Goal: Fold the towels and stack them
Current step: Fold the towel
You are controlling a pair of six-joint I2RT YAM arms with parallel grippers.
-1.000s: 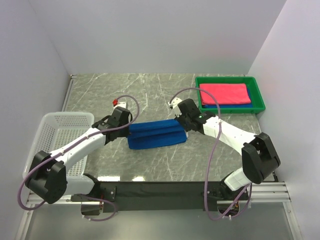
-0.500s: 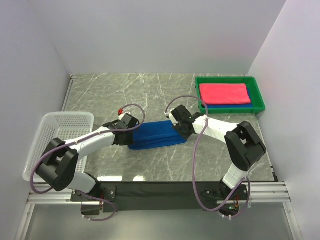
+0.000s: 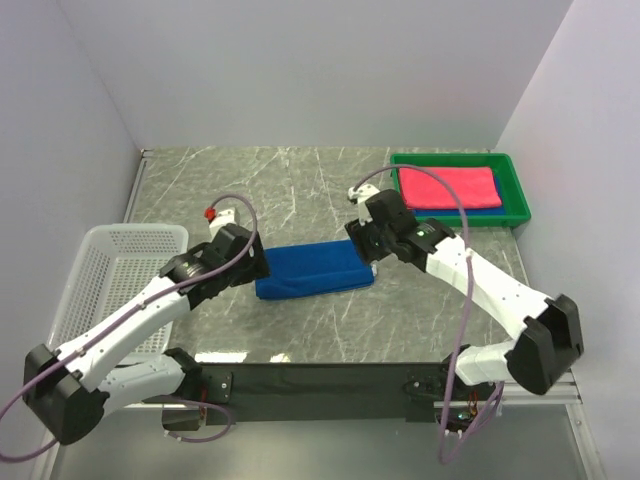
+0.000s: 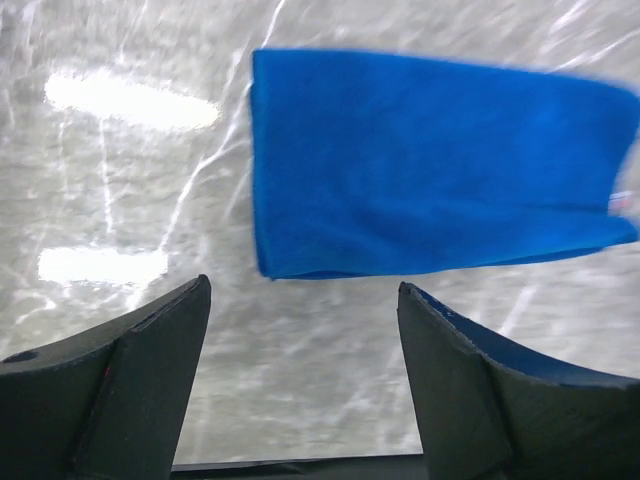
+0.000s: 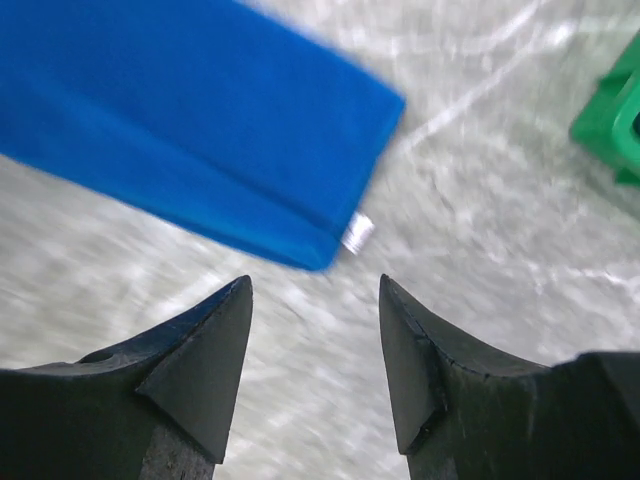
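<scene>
The left gripper stands released, its two dark fingers spread wide with only grey marble table between them. Just ahead of those tips lies the folded royal-blue terry towel, flat, with its long side nearest. Its far end is cut off at the picture's right edge, where a pale scrap shows, too blurred to identify.

The right gripper is likewise let go, jaws apart and holding nothing. The same towel's other end sits just ahead and to the left of its tips, with a small white label sticking out at the corner. This view is smeared, so the cloth's pile cannot be made out. Off to that gripper's right, a corner of the green plastic tray is cut by the frame.

From above, both wrists cover the towel's short ends and hide the fingertips. The towel lies between the grippers as a neat, slightly slanted strip. Beyond the right gripper the tray holds a pink-red towel, folded flat over a second blue towel of which only a thin near strip shows. Beside the left arm sits a white lattice basket.
</scene>
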